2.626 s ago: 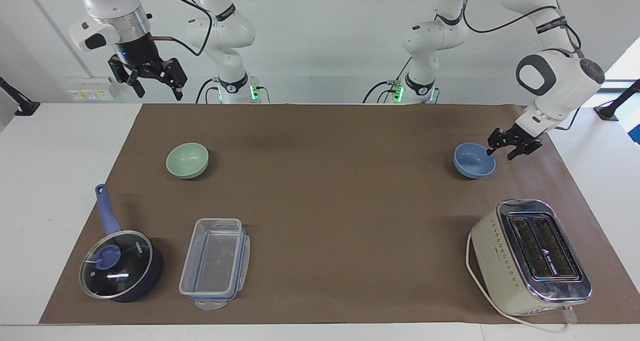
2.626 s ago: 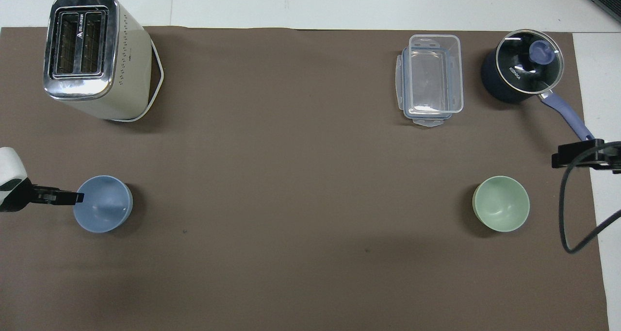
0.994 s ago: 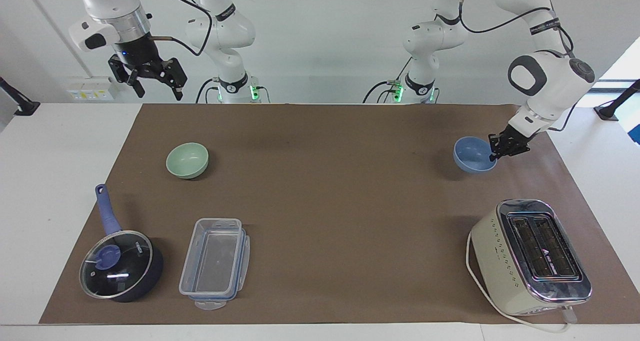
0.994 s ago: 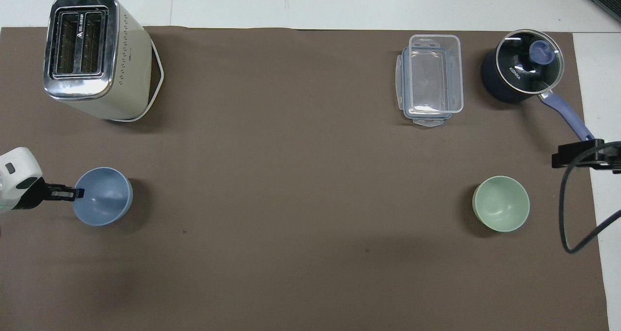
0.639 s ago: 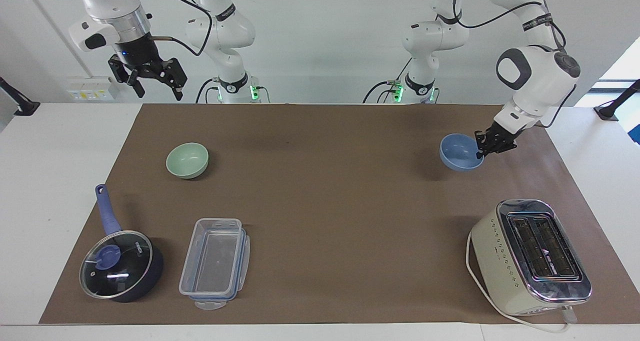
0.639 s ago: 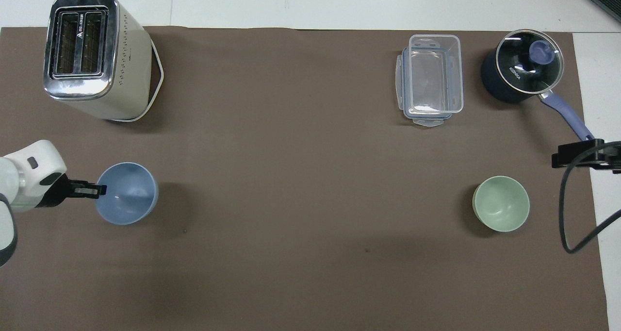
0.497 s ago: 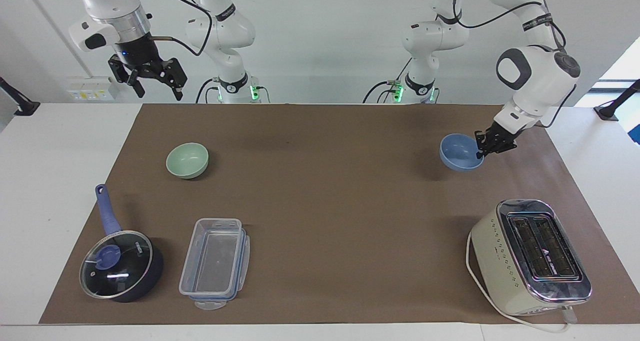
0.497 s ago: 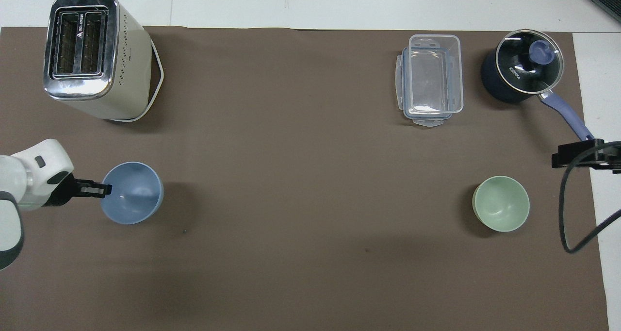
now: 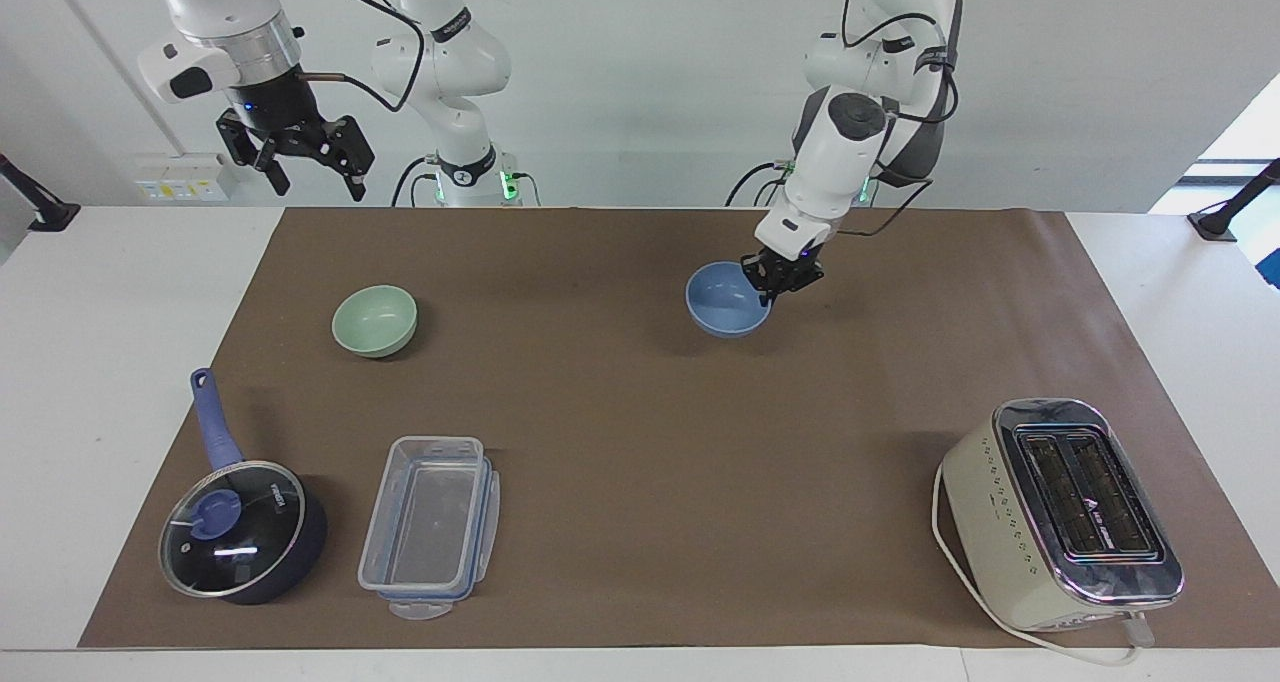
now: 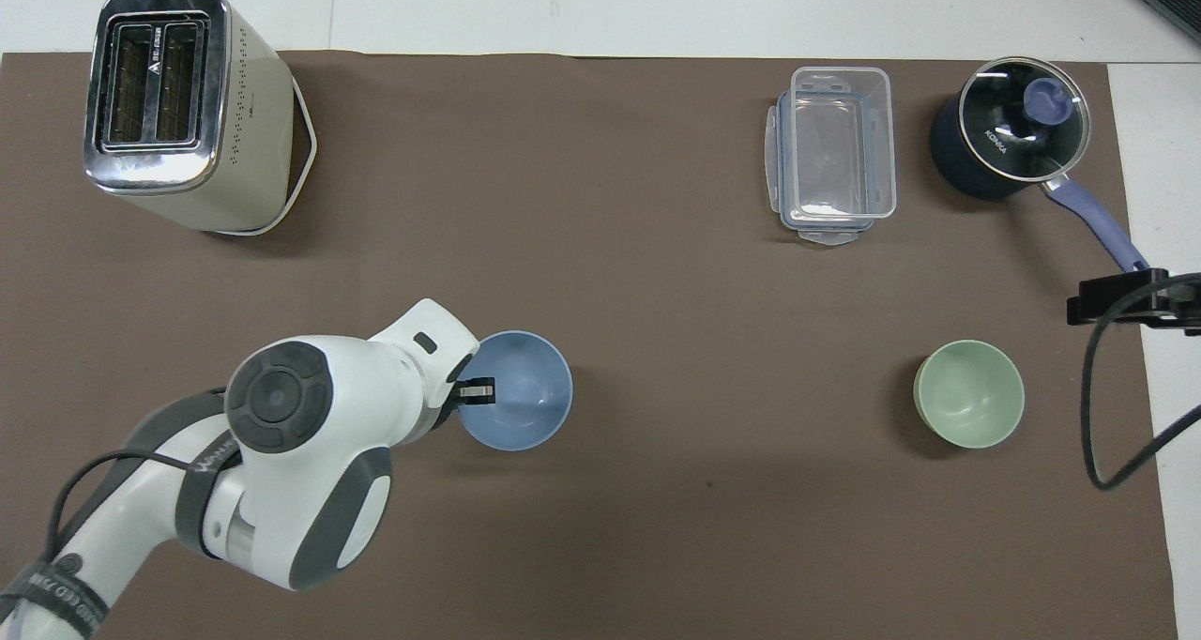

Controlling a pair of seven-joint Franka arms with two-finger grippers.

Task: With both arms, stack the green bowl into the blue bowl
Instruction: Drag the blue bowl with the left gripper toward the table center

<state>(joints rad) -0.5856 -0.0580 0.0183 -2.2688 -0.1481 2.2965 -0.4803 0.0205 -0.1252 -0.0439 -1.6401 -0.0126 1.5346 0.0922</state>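
The pale green bowl stands on the brown mat toward the right arm's end; it also shows in the overhead view. My left gripper is shut on the rim of the periwinkle-blue bowl and holds it low over the middle of the mat; I cannot tell whether the bowl touches the mat. In the overhead view the left gripper pinches the blue bowl at its edge. My right gripper waits open and empty, high over the table's edge near the green bowl; part of it shows in the overhead view.
A cream toaster stands at the left arm's end, farther from the robots. A clear plastic container and a dark-blue saucepan with a glass lid stand farther from the robots than the green bowl.
My left gripper closed on the blue bowl's rim, then carried it from the left arm's end to the middle of the mat. The right arm and green bowl have not moved.
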